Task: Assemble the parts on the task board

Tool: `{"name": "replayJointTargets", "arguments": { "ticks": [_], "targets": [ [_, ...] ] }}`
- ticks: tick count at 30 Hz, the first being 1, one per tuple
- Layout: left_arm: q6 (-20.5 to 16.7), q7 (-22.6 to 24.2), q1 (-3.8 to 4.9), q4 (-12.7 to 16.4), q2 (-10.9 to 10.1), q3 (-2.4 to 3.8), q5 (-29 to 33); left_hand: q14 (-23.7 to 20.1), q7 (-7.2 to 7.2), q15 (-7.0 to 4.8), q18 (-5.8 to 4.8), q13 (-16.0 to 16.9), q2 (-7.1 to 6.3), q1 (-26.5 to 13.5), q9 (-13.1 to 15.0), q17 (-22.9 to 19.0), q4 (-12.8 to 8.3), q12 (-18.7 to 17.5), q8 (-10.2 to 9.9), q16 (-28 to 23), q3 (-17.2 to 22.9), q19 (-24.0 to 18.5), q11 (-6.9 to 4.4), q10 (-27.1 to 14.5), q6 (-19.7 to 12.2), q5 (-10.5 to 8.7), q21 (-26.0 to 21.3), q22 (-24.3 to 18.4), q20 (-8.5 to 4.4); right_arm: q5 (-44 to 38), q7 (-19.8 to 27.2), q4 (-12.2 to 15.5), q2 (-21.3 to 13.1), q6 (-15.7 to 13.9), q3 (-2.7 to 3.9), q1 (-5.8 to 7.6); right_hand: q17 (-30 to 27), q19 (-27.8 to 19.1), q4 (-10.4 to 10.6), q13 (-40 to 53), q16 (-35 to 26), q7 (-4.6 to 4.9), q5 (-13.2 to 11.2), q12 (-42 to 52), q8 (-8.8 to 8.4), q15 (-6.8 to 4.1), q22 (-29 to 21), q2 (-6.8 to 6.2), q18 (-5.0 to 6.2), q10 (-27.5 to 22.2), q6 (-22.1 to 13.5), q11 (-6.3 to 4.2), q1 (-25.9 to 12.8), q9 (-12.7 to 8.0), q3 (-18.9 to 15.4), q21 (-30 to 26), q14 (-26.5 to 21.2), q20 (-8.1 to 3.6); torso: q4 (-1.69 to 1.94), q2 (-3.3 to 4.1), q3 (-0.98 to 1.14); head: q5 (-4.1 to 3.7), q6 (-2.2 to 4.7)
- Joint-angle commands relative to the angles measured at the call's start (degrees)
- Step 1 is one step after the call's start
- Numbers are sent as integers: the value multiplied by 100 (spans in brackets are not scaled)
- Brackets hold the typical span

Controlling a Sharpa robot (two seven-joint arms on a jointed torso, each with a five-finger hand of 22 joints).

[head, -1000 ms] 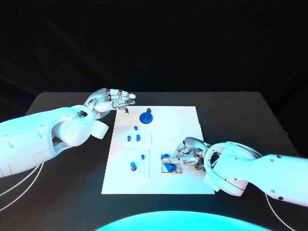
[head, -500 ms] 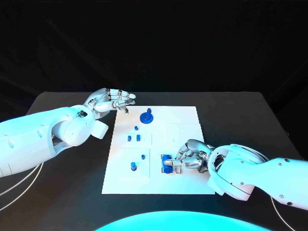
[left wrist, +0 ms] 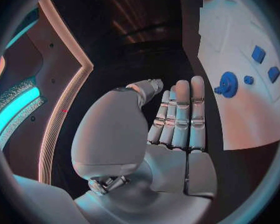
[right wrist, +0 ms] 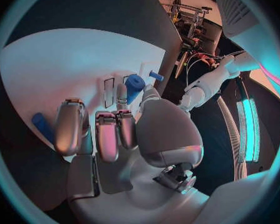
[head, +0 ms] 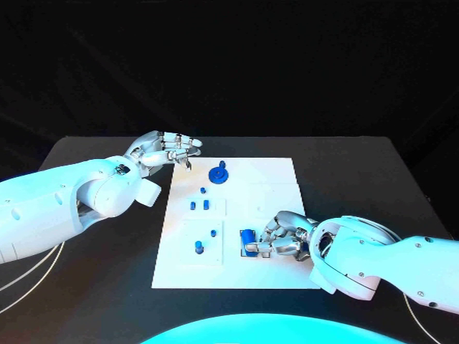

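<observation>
The white task board (head: 260, 188) lies in the middle of the black table. My right hand (head: 283, 239) rests low over its near right part and pinches a blue cylindrical part (head: 249, 237) between thumb and a finger. In the right wrist view the same blue cylindrical part (right wrist: 135, 86) sticks out beyond the right hand (right wrist: 121, 134), just above the board (right wrist: 59, 69). My left hand (head: 168, 150) hovers off the board's far left corner, fingers apart and holding nothing. A blue gear (head: 220, 175) sits on the board near it; the gear (left wrist: 228, 83) lies to the right of the left hand (left wrist: 174, 129).
Several small blue parts stand along the board's left half, among them a peg (head: 203, 190), a pair (head: 199, 206) and a near one (head: 199, 247). Another blue piece (right wrist: 42, 126) lies beside my right hand's fingers. Black table (head: 384, 179) surrounds the board.
My right hand has drawn slightly nearer to the table's front edge and the blue part in it has turned more upright. The left hand has stayed put.
</observation>
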Motion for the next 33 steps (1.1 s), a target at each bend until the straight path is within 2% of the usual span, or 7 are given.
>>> {"name": "replayJointTargets", "arguments": {
  "ticks": [1, 13, 22, 33],
  "targets": [
    [21, 20, 3, 16, 2, 4, 11, -16, 1, 24, 87, -7, 29, -30, -8, 6, 29, 28, 6, -10, 9, 9, -8, -25, -55, 36, -34, -5, 8, -42, 81, -19, -2, 156, -1, -10, 1111, 129, -25, 866, 9, -3, 23, 9, 20, -31, 1069, 15, -24, 201, -38, -39, 92, 4, 18, 39, 540, -43, 4, 1, 0, 2, -2],
    [21, 14, 3, 13, -2, 4, 11, -17, 2, 24, 87, -8, 35, -32, -8, 7, 37, 31, 8, -9, 9, 13, -7, -28, -56, 36, -40, -10, 9, -73, 62, -143, 95, 98, -1, -12, 1124, 135, -15, 886, 12, -6, 24, 25, 22, -33, 1075, 64, -27, 215, -26, -41, 124, 6, 26, 60, 542, -45, 2, 3, 2, 2, -8],
    [27, 13, 3, 11, 2, 4, 11, -17, 3, 25, 86, -9, 43, -36, -7, 8, 45, 33, 10, -8, 11, 16, -7, -29, -56, 37, -45, -14, 10, -151, 58, -262, 213, 20, 0, -20, 1127, 142, -18, 908, 14, -13, 28, 42, 16, -38, 1080, 155, -30, 230, -16, -48, 229, 3, 53, 76, 543, -49, 2, 2, 4, -2, -12],
    [27, 11, 3, 10, -1, 4, 11, -17, 3, 25, 86, -9, 43, -36, -7, 8, 45, 33, 10, -8, 11, 16, -7, -29, -56, 37, -45, -14, 10, -155, 86, -266, 224, 33, 0, -28, 1126, 141, -33, 910, 13, -15, 24, 41, 9, -41, 1078, 152, -29, 231, -17, -51, 301, 1, 49, 67, 543, -52, 2, 1, 1, 3, -23]
  ]
}}
